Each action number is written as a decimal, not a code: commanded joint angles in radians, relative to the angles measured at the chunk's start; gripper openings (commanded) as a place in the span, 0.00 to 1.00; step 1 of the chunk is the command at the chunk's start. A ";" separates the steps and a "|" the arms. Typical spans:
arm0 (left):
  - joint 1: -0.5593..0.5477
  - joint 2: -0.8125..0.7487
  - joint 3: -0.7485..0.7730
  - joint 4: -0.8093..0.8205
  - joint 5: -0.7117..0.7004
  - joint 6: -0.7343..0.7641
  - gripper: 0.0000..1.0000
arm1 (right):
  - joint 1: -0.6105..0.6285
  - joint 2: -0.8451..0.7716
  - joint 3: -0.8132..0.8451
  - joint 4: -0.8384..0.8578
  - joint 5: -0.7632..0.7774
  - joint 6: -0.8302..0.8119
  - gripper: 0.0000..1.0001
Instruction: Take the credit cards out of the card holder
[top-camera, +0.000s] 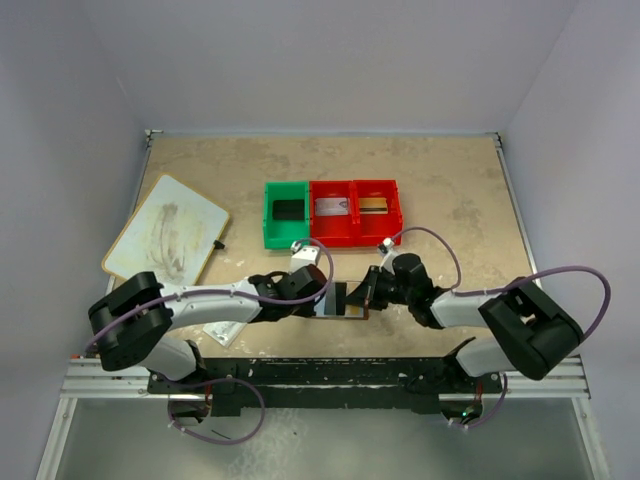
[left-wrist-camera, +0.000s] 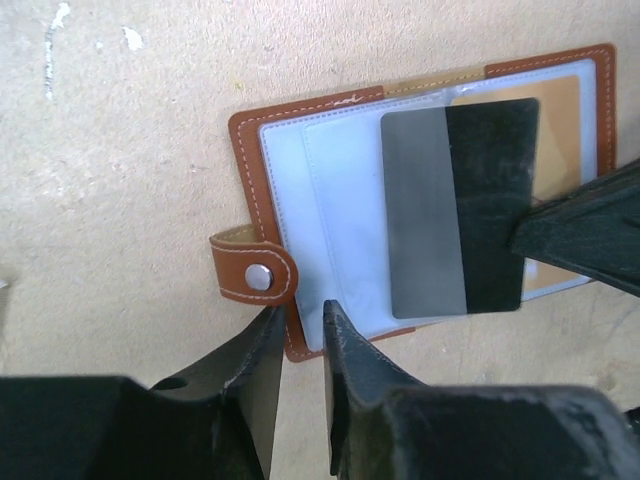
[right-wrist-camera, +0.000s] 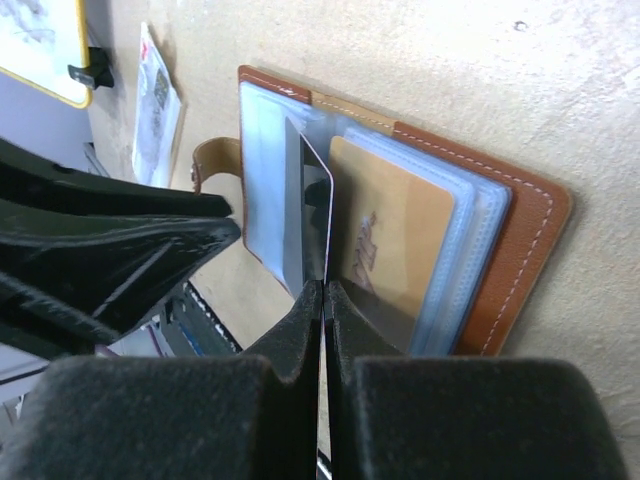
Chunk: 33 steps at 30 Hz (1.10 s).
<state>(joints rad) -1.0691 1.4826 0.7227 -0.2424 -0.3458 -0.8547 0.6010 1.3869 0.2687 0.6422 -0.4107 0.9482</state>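
Note:
The brown leather card holder (left-wrist-camera: 250, 130) (right-wrist-camera: 530, 230) (top-camera: 352, 312) lies open on the table between the two arms, its clear bluish pockets facing up. A grey and black credit card (left-wrist-camera: 455, 210) (right-wrist-camera: 315, 210) stands out of a pocket, and my right gripper (right-wrist-camera: 324, 285) (top-camera: 368, 292) is shut on its edge. Another, gold credit card (left-wrist-camera: 560, 110) (right-wrist-camera: 390, 230) stays in a pocket behind it. My left gripper (left-wrist-camera: 302, 315) (top-camera: 322, 297) is at the holder's edge beside the stud strap (left-wrist-camera: 255, 275). Its jaws stand slightly apart, open, gripping nothing.
At the back stand a green bin (top-camera: 268, 213) holding a black card and two red bins (top-camera: 333, 232) (top-camera: 392, 207), each with a card. A whiteboard (top-camera: 165, 240) lies at the left. A small packet (top-camera: 220, 330) (right-wrist-camera: 155, 100) lies near the left arm.

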 joint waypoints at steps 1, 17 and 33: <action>-0.001 -0.091 0.057 -0.003 -0.029 -0.014 0.23 | -0.004 0.030 0.017 0.025 -0.013 -0.028 0.00; -0.005 0.087 0.012 0.184 0.022 -0.064 0.10 | -0.003 0.040 -0.004 0.069 -0.011 -0.015 0.00; -0.010 0.088 -0.033 0.119 -0.004 -0.036 0.01 | -0.004 0.137 0.049 0.217 -0.039 0.002 0.16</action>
<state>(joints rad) -1.0748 1.5612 0.7197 -0.0601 -0.3367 -0.9043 0.6010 1.5093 0.2802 0.7925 -0.4370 0.9592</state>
